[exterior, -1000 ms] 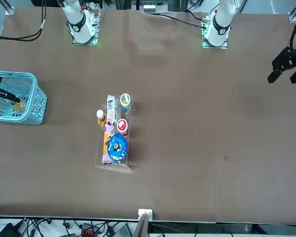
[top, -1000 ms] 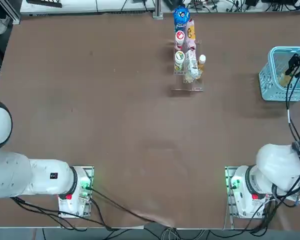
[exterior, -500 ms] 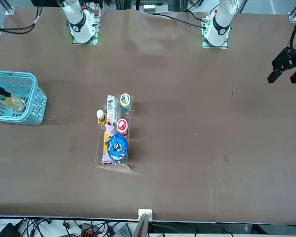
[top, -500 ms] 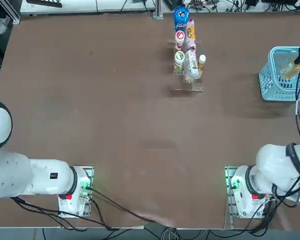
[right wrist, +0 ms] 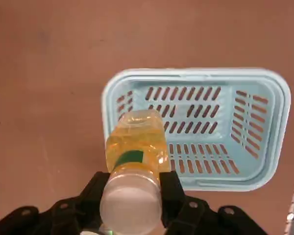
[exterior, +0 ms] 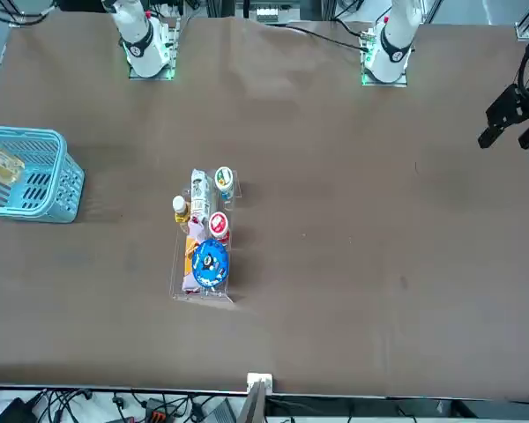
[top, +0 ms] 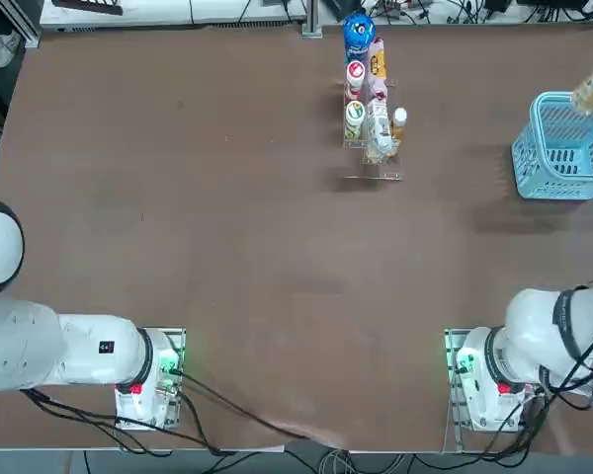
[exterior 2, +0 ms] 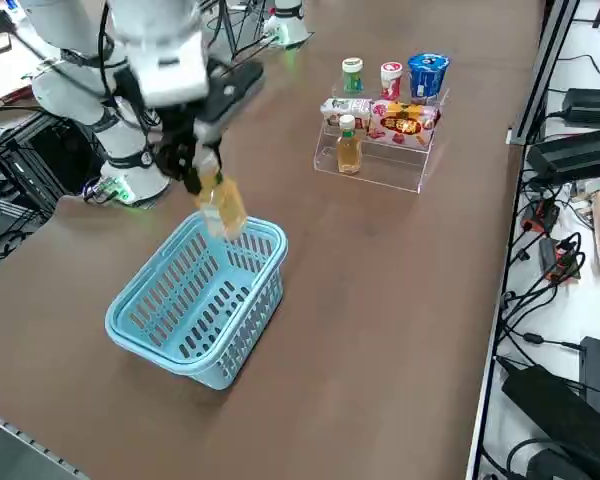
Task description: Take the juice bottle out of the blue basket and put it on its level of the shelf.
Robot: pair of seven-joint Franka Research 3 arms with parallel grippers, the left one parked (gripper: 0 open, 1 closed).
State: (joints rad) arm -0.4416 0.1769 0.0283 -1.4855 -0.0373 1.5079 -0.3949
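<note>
My right gripper point(exterior 2: 202, 176) hangs above the blue basket point(exterior 2: 195, 300), shut on the juice bottle point(exterior 2: 223, 207) just below its white cap. The bottle, filled with yellow liquid, is clear of the basket rim and hangs bottom-down over it. In the wrist view the black fingers point(right wrist: 171, 188) clamp the juice bottle point(right wrist: 136, 147) over the basket point(right wrist: 196, 98), whose inside holds nothing else. From overhead the bottle point(top: 591, 91) shows at the picture's right edge. The clear shelf point(top: 373, 118) stands far across the table, with a near-alike juice bottle point(top: 399, 120) on its lower level.
The shelf point(exterior 2: 380, 130) also carries a blue-topped bottle point(exterior 2: 427, 74), a red-and-white-lidded bottle point(exterior 2: 391, 78), a green-lidded one point(exterior 2: 352, 74) and snack packs. The basket point(top: 534, 163) sits near the table's right edge. Cables and power bricks lie beyond the table's edge point(exterior 2: 540, 150).
The right gripper has risen with the juice bottle, from inside the basket to above its rim. Basket and shelf have not moved.
</note>
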